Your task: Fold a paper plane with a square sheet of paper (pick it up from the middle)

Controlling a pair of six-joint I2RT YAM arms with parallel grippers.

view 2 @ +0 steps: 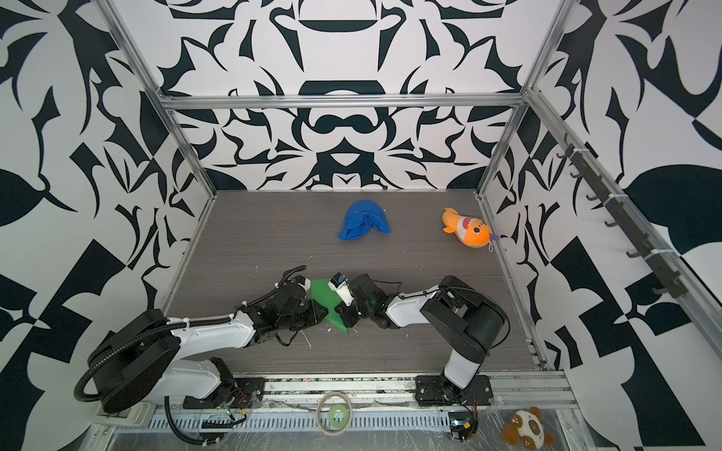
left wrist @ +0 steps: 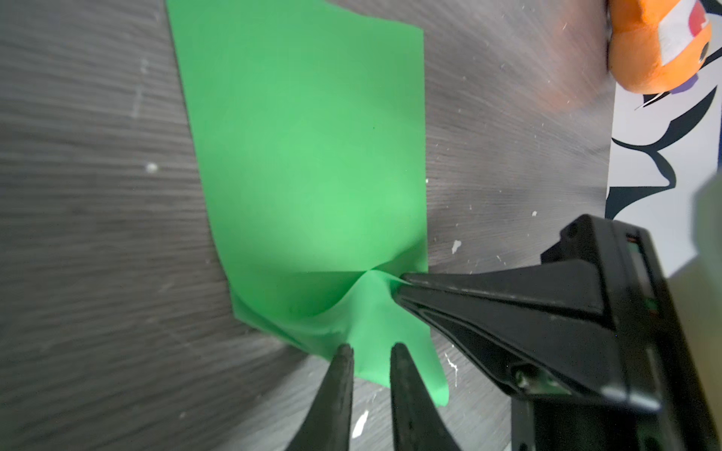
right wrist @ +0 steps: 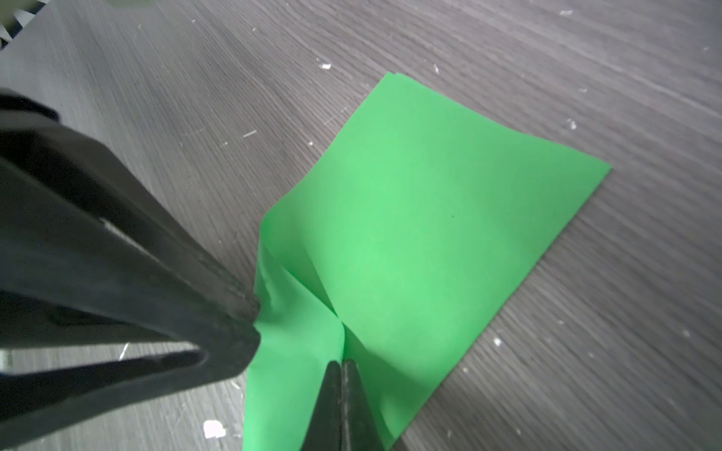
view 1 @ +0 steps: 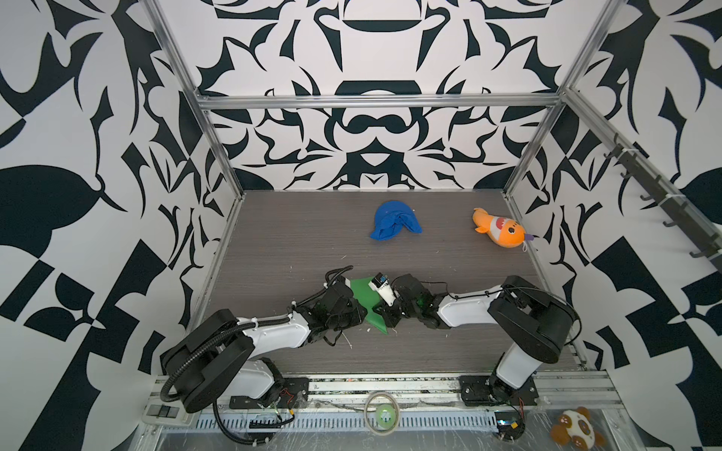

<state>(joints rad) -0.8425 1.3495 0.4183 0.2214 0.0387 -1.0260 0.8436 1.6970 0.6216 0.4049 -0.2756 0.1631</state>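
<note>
One green sheet of paper (view 1: 365, 293) is lying partly folded on the bench (view 1: 293, 242), toward the front, well apart from the blue cloth (view 1: 394, 224) and the orange plush fish (view 1: 502, 232). The right end effector (right wrist: 342, 364) is pinching a raised crease — fingers pressed together. The left end effector (left wrist: 369, 350) is hovering at the sheet's edge — fingers slightly parted.

Left tool (left wrist: 369, 350) ajar, right tool (right wrist: 342, 364) closed.

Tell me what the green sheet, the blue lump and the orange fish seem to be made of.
Green sheet: thin matte paper; it holds sharp straight creases. Blue lump: soft cloth, probably; it lies crumpled in loose folds. Orange fish: stuffed plush fabric, it seems; rounded, soft-edged body.
</note>
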